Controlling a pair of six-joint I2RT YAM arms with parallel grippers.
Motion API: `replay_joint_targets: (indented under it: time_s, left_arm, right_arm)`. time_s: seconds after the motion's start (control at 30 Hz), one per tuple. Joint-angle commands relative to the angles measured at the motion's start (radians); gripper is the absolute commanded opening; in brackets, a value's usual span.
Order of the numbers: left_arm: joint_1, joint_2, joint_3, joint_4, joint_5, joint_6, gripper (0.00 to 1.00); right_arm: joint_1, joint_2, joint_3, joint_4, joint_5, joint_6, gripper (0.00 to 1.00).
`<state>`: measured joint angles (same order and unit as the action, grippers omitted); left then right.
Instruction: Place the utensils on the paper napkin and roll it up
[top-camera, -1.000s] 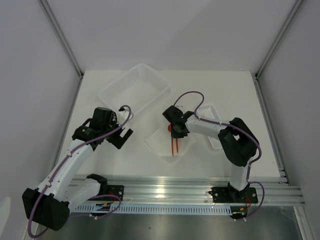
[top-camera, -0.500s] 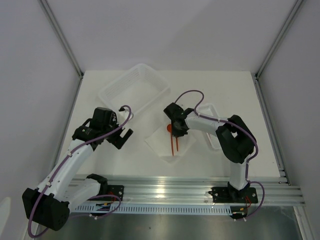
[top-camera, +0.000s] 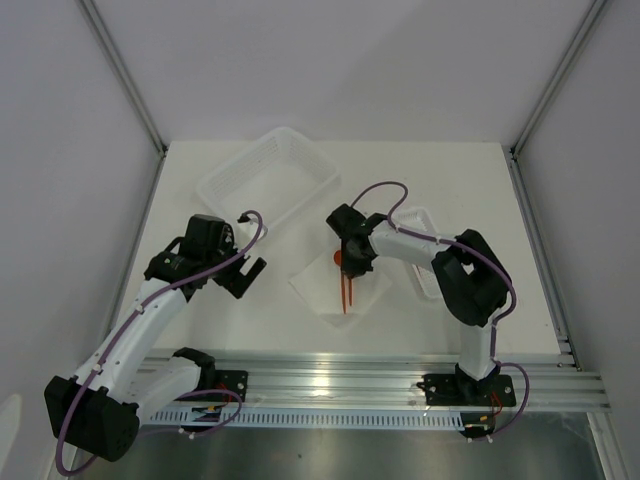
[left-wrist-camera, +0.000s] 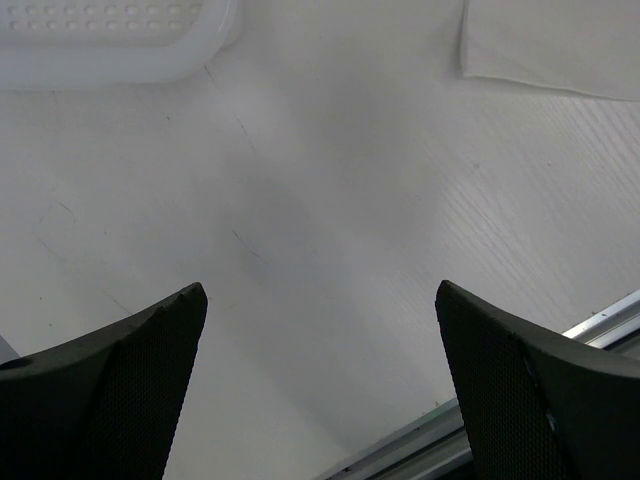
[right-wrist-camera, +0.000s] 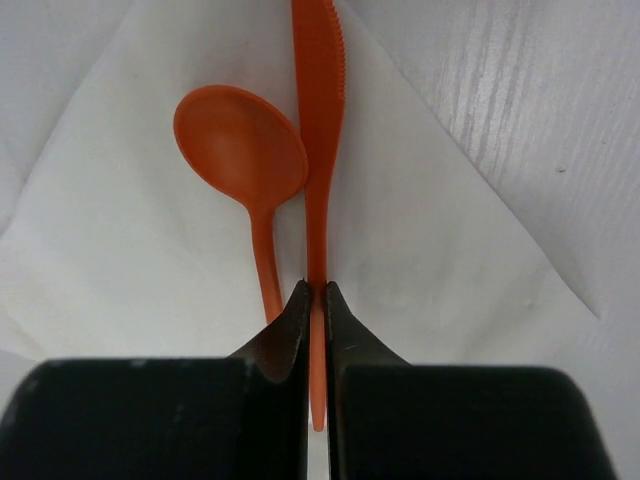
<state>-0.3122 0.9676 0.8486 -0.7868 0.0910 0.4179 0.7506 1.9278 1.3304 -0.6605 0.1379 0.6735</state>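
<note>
Jaws of the right end effector (right-wrist-camera: 317, 290) pinch the handle of a slim orange-red plastic knife (right-wrist-camera: 320, 120), its blade pointing to 12 o'clock over the thin white paper napkin (right-wrist-camera: 120, 250). An orange-red round-headed plastic spoon (right-wrist-camera: 240, 145) lies at 11 o'clock, just beside it. The left end effector (left-wrist-camera: 320, 290) hangs spread above the white surface (left-wrist-camera: 300, 200).

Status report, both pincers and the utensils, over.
Left pincer open, empty, over table. Right pincer shut on knife, above napkin beside spoon. Nothing in the way.
</note>
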Motion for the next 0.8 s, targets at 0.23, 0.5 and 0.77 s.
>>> replay_joint_targets:
  time_s: [0.23,0.5,0.77]
  left_arm:
    - [-0.005,-0.009,0.004,0.023,0.027,-0.011,0.99]
    - [-0.005,-0.009,0.000,0.024,0.029,-0.008,1.00]
    - [-0.005,-0.010,-0.003,0.024,0.029,-0.008,0.99]
  right_arm:
    - [0.007,-0.016,0.047,-0.070,0.054,0.090,0.00]
    - [0.044,-0.036,0.019,-0.054,0.081,0.141,0.00]
    - [0.052,-0.029,0.013,-0.068,0.104,0.110,0.00]
